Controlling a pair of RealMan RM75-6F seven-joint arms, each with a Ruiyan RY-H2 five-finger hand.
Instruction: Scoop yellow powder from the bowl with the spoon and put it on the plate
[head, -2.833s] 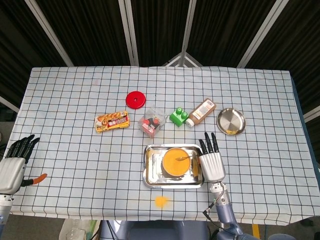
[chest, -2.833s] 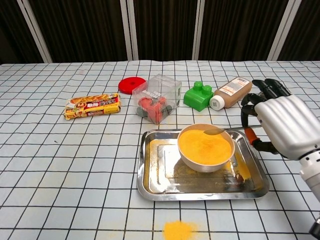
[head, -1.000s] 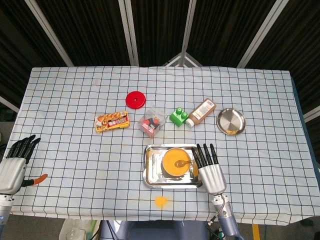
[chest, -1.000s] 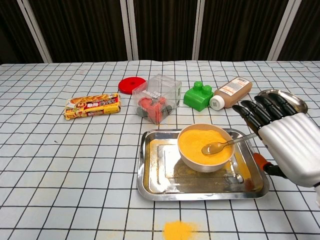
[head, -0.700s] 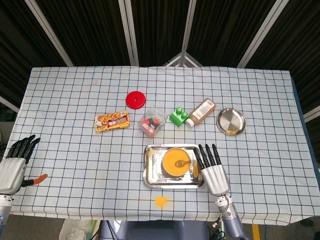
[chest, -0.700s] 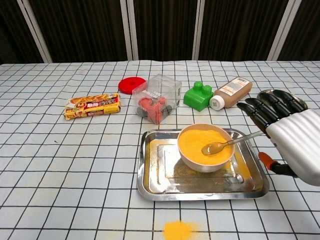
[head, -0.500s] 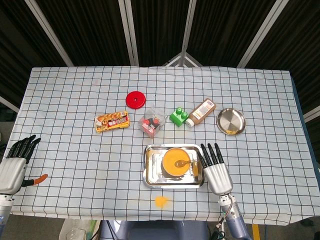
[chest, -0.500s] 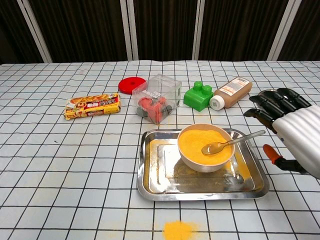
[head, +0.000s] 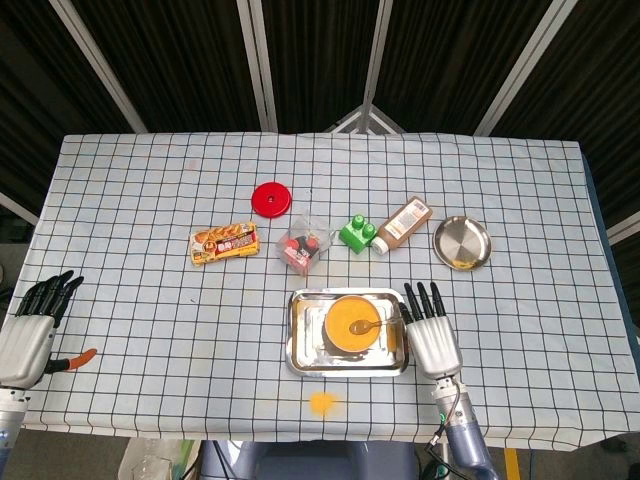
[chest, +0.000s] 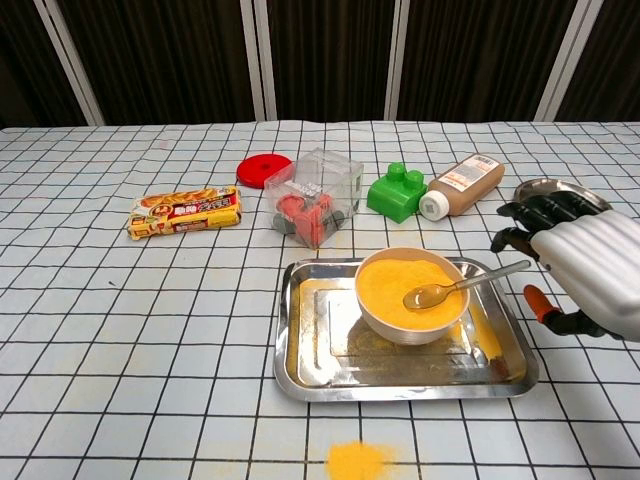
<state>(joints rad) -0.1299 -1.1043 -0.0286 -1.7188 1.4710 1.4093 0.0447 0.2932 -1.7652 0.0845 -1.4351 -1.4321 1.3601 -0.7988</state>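
Change: right hand is moving back toward the spoon, which it was holding over the bowl earlier; spoon is now lying free.
Right hand: hovering at 3 o'clock of the tray, fingers spread and holding nothing; dark fingertips pointing toward 12 o'clock in the head view.
Left hand: sitting at the table's 8 o'clock edge, well apart from everything, fingers apart, gripping nothing.
Spoon: resting with its head in the yellow powder, handle leaning on the bowl's rim toward 2 o'clock.
Bowl: standing inside the steel tray, toward its right side.
Plate: lying at 1 o'clock of the bowl, beyond the right hand, showing a little yellow at its near edge.
Around: brown bottle lying on its side, green brick, clear box, red lid and snack packet are lining up from 1 to 10 o'clock of the tray.
Spill: yellow powder patch is lying on the cloth at 6 o'clock of the tray.
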